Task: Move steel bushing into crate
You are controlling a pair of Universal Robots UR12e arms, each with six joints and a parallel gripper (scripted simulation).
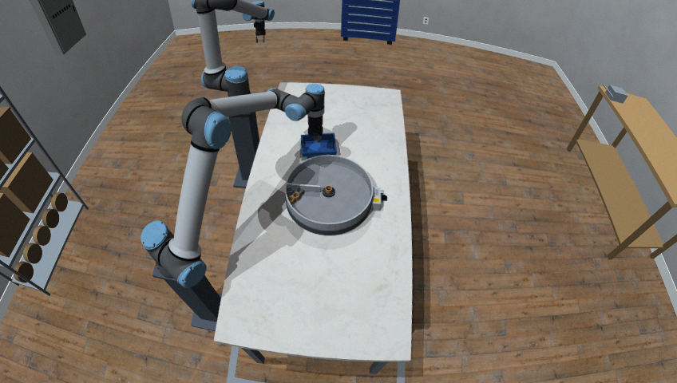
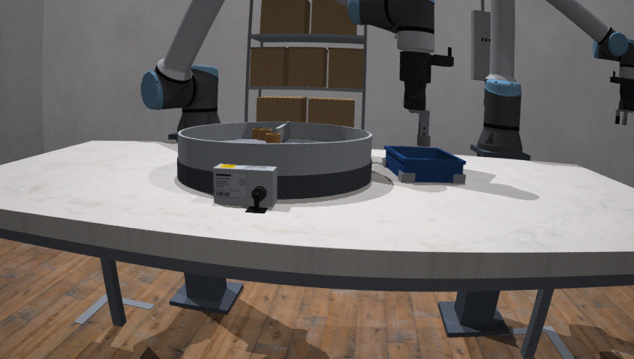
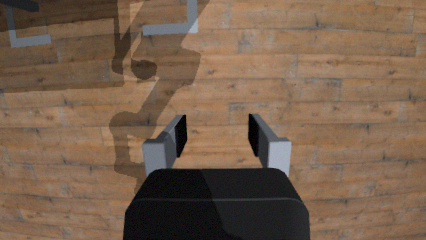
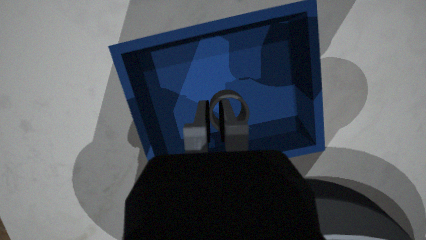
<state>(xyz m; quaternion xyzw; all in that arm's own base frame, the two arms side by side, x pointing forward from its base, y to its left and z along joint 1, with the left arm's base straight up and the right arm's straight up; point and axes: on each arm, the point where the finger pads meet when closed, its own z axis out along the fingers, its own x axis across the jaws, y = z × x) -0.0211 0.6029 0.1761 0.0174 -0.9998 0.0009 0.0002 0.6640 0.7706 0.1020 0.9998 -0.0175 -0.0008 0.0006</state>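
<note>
My right gripper (image 1: 318,136) (image 2: 423,132) (image 4: 214,112) is shut on the wall of a steel bushing (image 2: 423,140) (image 4: 230,93), one finger inside the ring. It hangs a little above the blue crate (image 1: 318,153) (image 2: 432,172) (image 4: 212,28). The crate sits flat; grey corner guides (image 2: 407,176) (image 2: 458,179) show at its near corners. No other bushing shows in it. On the turntable (image 1: 332,226) (image 2: 315,158), brass bushings (image 1: 294,195) (image 2: 272,137) and small grey ones lie by the left wall, partly shaded. My left gripper (image 1: 259,39) (image 2: 621,119) (image 3: 217,127) is open and empty, away from the table.
The turntable's raised wall stands close beside the crate. A divider (image 1: 306,187) reaches inward from that wall, and a brass piece (image 1: 328,189) stands on the central hub. A control box (image 1: 377,199) (image 2: 244,185) stands at the turntable's outer side. The left arm stands beyond the table's edge.
</note>
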